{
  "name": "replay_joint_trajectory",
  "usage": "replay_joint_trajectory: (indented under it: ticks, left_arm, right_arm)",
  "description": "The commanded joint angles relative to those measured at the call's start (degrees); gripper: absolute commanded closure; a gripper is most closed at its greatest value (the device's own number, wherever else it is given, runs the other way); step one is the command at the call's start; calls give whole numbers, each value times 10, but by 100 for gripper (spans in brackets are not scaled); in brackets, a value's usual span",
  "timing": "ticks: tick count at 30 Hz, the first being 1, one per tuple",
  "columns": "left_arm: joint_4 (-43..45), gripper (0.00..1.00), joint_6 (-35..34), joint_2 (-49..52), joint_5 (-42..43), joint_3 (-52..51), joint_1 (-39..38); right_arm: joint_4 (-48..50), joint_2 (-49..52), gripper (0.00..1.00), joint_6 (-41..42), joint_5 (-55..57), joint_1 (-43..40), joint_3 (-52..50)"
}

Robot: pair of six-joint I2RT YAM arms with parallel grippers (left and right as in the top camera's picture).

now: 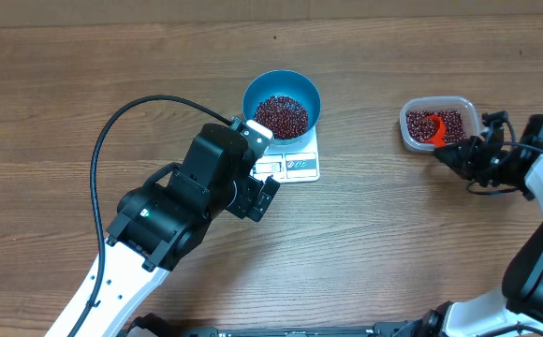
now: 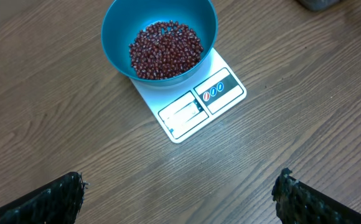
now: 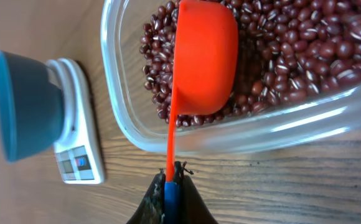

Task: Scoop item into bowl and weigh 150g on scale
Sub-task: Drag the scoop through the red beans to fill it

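While the scale's display has to be left readable, the left gripper (image 1: 264, 195) hangs just short of the scale (image 1: 295, 167) with its jaws spread wide and nothing between them. It touches neither scale nor bowl, which I judge deliberate, since any pressure would upset the reading. Right of it the blue bowl (image 1: 253, 94) sits on the far part of the scale, leaving the display and buttons uncovered at the near edge. A heap of dark red beans (image 1: 281, 115) covers the bowl's bottom, well below the rim.

The display looks blank or too faint to read, so how near the load is to the target cannot be told. Beside it are three small round printed button marks, one reddish and two blue. No brand or lettering is legible.

Further right, well apart across the bare table (image 1: 393, 243), stands the clear plastic tub (image 1: 408, 126) with more beans. The orange scoop (image 3: 205, 56) has its cup among them. Whether the cup is loaded I cannot tell. Its thin handle runs out over the tub's wall to the right gripper (image 3: 171, 186), whose jaws are pinched tight on the handle's end. That grip probably lets the cup reach deep with the fingers outside the wall.
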Motion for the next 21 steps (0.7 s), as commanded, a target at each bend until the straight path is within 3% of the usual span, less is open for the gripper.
replay_joint_trajectory:
  ticks: [1,21]
  left_arm:
    - [1,0,9,4,7,-2,3]
    - [1,0,9,4,7,-2,3]
  right_arm:
    - [-2,15,96,3,-75,-26,-11]
    - [3,17,96,3,-266,-60,-11]
